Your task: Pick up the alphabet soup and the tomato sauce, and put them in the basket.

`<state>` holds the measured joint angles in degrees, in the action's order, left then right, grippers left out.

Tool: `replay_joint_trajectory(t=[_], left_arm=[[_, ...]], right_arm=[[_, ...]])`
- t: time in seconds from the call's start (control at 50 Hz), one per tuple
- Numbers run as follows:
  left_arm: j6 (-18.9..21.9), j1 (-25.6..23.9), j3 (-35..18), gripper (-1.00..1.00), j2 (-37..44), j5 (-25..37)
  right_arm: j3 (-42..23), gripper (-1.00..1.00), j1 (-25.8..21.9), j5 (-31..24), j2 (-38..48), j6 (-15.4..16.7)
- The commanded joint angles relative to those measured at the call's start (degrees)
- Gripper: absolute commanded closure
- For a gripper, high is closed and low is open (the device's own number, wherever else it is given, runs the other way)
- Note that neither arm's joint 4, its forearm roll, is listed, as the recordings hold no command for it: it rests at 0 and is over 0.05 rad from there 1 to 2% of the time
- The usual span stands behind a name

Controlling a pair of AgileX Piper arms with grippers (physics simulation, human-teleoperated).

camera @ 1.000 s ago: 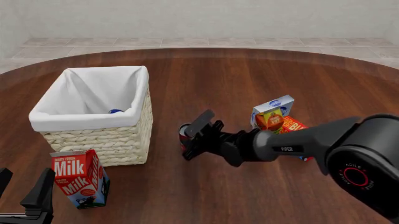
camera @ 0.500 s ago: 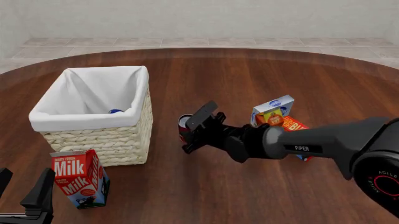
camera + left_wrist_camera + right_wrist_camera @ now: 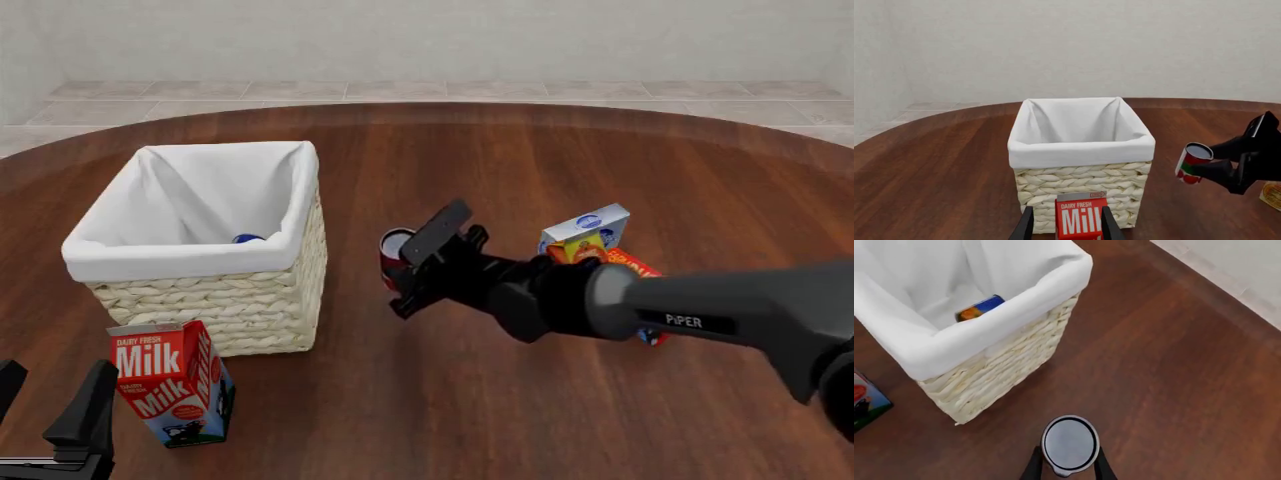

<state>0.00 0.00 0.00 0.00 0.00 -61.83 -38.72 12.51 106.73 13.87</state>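
- Right gripper clamped on the tomato sauce; can held clear of the table, tilted, just right of the basket.
- In the right wrist view, grey lid of the can seen end-on between the two fingers.
- Alphabet soup lying inside the basket against the white liner.
- Left gripper low at the near left edge, fingers spread apart, milk carton just ahead of them, not gripped.
- Small cartons standing behind the right arm.
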Motion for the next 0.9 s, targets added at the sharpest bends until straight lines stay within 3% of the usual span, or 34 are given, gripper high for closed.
replay_joint_trajectory(t=[0.02,0.9], left_arm=[[0.0,0.0,0.0,-1.0,0.0,0.0],[0.0,0.0,0.0,-1.0,0.0,0.0]], right_arm=[[0.3,1.0,-0.4,-0.6,-2.6,-0.8],[0.6,1.0,-3.1,-4.2,-11.8,-0.2]])
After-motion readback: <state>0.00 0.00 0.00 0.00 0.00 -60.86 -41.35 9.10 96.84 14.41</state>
